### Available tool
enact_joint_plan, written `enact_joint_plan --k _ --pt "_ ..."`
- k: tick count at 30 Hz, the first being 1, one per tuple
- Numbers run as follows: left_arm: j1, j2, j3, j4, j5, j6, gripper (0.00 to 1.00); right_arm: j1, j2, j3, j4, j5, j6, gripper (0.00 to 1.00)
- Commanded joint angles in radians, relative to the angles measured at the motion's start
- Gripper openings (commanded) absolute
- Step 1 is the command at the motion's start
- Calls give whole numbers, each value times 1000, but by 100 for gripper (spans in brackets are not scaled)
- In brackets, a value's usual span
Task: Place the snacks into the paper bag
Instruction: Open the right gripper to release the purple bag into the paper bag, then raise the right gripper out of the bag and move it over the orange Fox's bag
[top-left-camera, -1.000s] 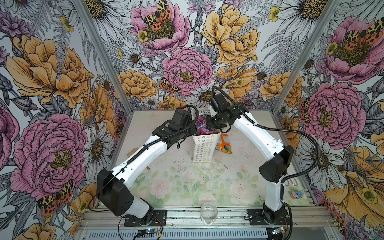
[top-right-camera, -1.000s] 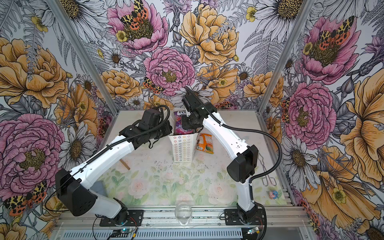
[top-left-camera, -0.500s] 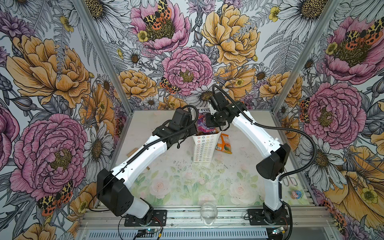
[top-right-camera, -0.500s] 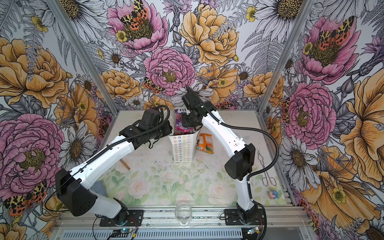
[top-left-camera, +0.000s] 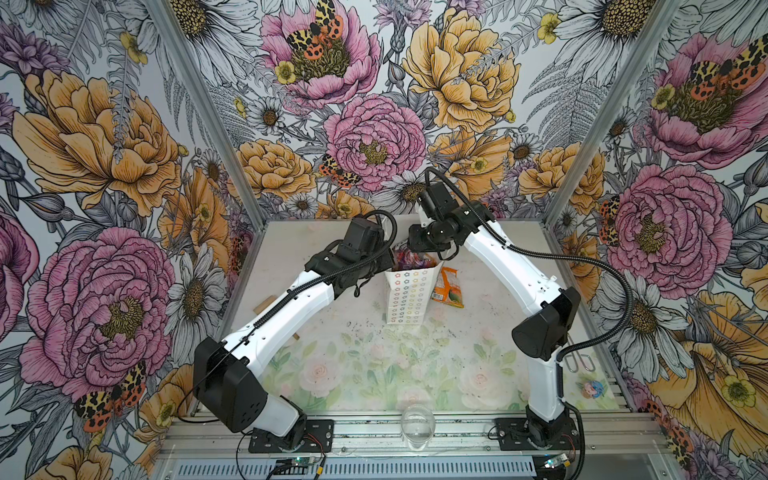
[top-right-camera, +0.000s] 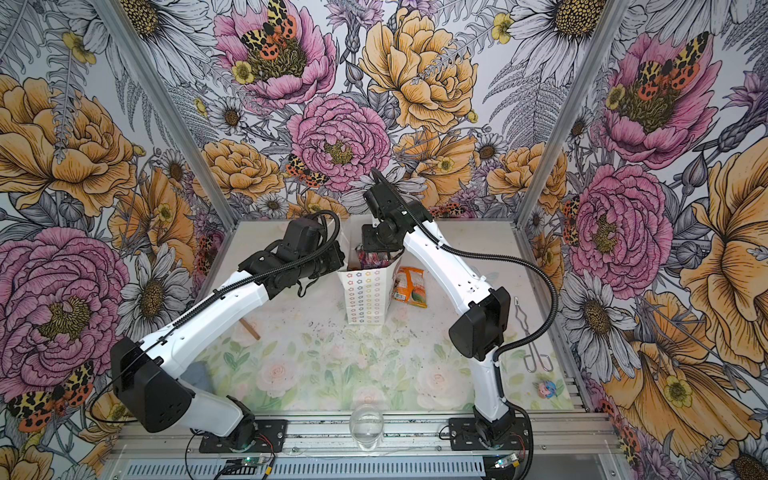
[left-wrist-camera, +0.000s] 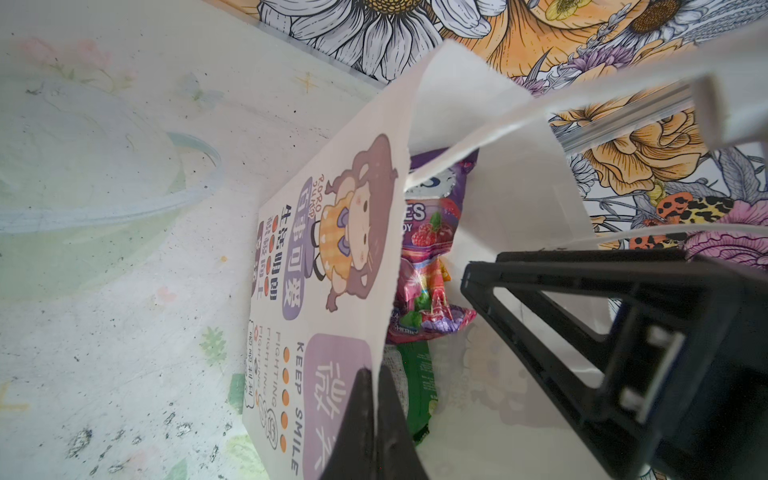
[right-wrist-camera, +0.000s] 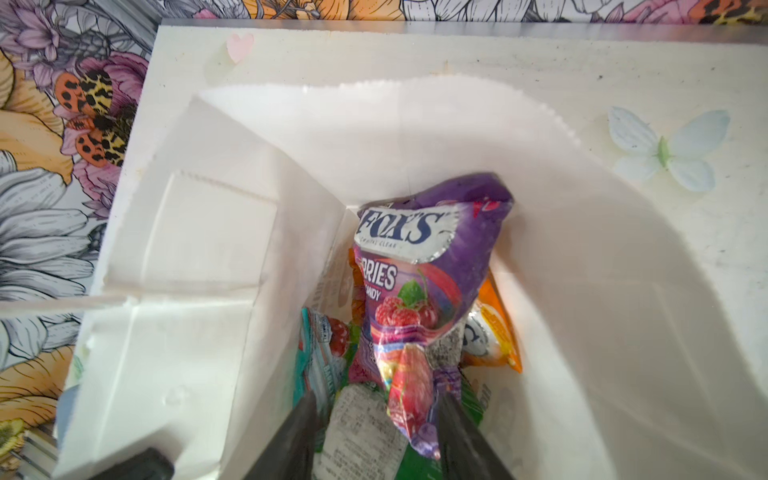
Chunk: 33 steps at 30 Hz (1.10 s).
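Toward 12 o'clock from worktop centre in both top views, the paper bag (top-left-camera: 405, 295) (top-right-camera: 368, 299) stood upright on the worktop (top-left-camera: 332, 345) with its mouth open. Left claw (left-wrist-camera: 374, 372) was closed, pinching the top edge of the bag's printed wall, at the 9 o'clock side of the mouth. Right claw (right-wrist-camera: 376, 397) reached down into the mouth from about 1 o'clock, jaws standing apart, holding nothing. The lower end of a purple packet (right-wrist-camera: 415, 270) lettered FOX'S lay loose between them, with a gap on one side. That packet sat inside the bag on top of the others: a teal packet (right-wrist-camera: 316, 345), an orange packet (right-wrist-camera: 494, 332) and a green packet (left-wrist-camera: 415, 374), all partly hidden. A second orange packet (top-left-camera: 446, 286) (top-right-camera: 409, 286) lay flat on the worktop at 3 o'clock of the bag, just beside it, outside. Contact with the bag wall couldn't be told.
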Motion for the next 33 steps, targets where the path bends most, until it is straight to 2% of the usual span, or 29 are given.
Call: enact_joint_plan --k 1,13,22,27,33 --pt "7 -21 -8 62 12 2 0 -5 -1 32 15 5 2 60" --pt "10 -28 -12 62 5 4 0 4 -96 29 12 -6 -14 65" --pt "49 -75 -76 62 3 -5 0 4 -212 8 -7 -4 -17 68" --pt "72 -101 -109 63 7 -5 0 4 -302 -36 -8 15 -10 76" --pt "97 -128 -147 77 24 -5 0 -8 -419 -132 -11 96 -12 88"
